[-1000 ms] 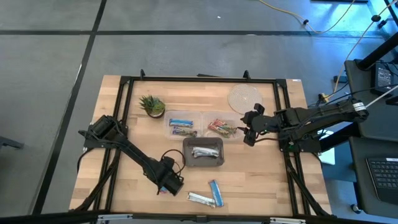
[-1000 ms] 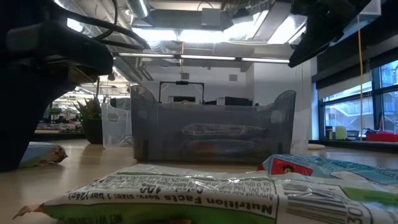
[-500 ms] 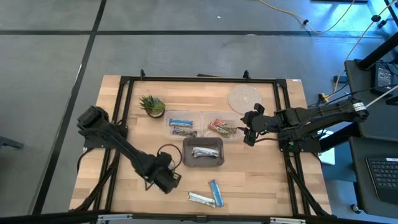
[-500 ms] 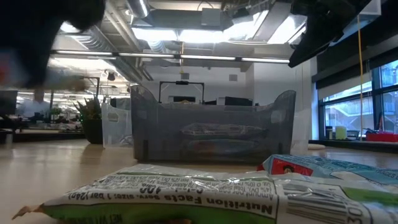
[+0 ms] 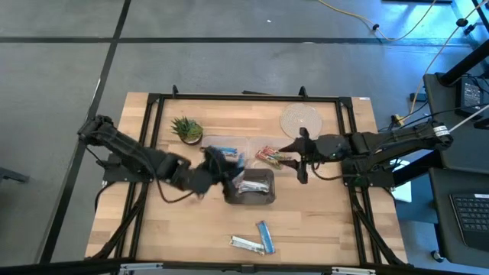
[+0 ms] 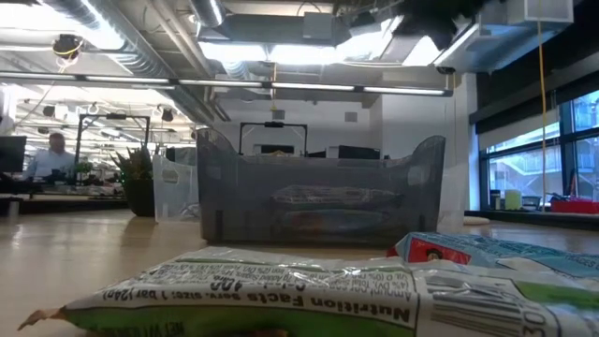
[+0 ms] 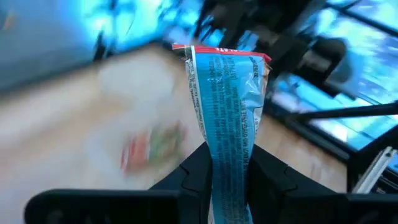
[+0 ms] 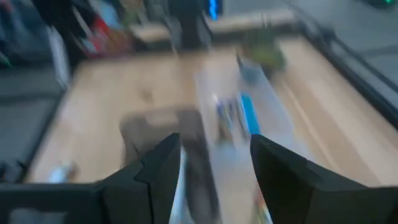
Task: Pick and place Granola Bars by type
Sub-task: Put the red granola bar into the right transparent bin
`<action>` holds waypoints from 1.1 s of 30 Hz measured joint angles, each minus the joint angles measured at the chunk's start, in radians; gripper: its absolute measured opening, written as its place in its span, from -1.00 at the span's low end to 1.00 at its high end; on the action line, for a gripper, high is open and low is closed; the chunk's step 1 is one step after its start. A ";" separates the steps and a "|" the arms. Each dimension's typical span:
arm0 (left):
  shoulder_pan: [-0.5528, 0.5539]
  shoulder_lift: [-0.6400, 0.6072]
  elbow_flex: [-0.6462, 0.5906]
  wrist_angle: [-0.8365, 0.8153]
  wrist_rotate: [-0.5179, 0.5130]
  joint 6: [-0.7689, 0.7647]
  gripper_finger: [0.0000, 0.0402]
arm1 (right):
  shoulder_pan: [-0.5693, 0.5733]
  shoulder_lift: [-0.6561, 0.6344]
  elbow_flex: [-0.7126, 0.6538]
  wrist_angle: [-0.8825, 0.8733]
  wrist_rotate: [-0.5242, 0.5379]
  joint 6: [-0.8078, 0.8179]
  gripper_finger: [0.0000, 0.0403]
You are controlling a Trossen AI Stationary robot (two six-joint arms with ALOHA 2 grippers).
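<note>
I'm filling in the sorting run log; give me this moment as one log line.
left gripper: shut on blue wrapped granola bar, over clear tray | right gripper: open, empty, beside multicoloured bars | two bars unsorted

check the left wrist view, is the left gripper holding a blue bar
Yes, the left gripper is shut on a blue bar that stands up between its two dark fingers.

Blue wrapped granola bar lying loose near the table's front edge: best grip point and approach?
Judging from the high view, take the blue wrapped bar across its narrow width at mid-length, coming straight down. It lies flat and slightly angled, with the silver-white wrapped bar close against one side, so set the fingers across the short axis, clear of that neighbour.
</note>
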 joint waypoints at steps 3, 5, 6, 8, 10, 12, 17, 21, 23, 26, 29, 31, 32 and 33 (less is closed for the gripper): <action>0.074 0.000 0.000 0.220 0.115 0.318 -0.65 | -0.001 0.000 0.000 0.132 -0.058 -0.019 -0.02; 0.121 0.003 0.001 0.348 0.238 0.479 -0.65 | 0.000 0.000 0.000 0.205 -0.107 -0.034 -0.02; 0.144 0.005 0.002 0.398 0.301 0.535 -0.65 | 0.000 0.000 0.000 0.236 -0.127 -0.037 -0.01; 0.179 0.008 0.002 0.454 0.415 0.616 -0.65 | 0.000 0.000 0.001 0.283 -0.161 -0.055 0.02; 0.212 0.008 0.002 0.486 0.498 0.660 -0.65 | 0.000 0.000 0.001 0.310 -0.173 -0.058 0.10; 0.238 0.011 0.002 0.497 0.540 0.676 -0.65 | 0.000 0.001 0.001 0.324 -0.171 -0.058 0.20; 0.291 0.024 0.002 0.515 0.616 0.700 -0.65 | -0.001 0.029 0.001 0.411 -0.066 -0.031 0.43; 0.317 0.040 0.002 0.543 0.663 0.735 -0.65 | -0.001 0.082 0.001 0.485 -0.059 -0.034 0.50; 0.327 0.042 0.002 0.538 0.685 0.745 -0.65 | 0.000 0.106 0.001 0.507 -0.060 -0.035 0.50; 0.337 0.042 0.002 0.533 0.689 0.747 -0.65 | -0.001 0.130 0.001 0.527 -0.059 -0.032 0.50; 0.341 0.042 0.002 0.533 0.687 0.753 -0.65 | -0.001 0.142 0.001 0.552 -0.059 -0.027 0.50; 0.341 0.042 0.002 0.532 0.685 0.770 -0.65 | -0.001 0.141 0.001 0.572 -0.060 -0.028 0.50; 0.341 0.042 0.002 0.532 0.685 0.778 -0.65 | 0.000 0.141 0.001 0.585 -0.060 -0.027 0.50; 0.341 0.042 0.002 0.532 0.685 0.784 -0.65 | 0.000 0.140 0.001 0.599 -0.061 -0.028 0.50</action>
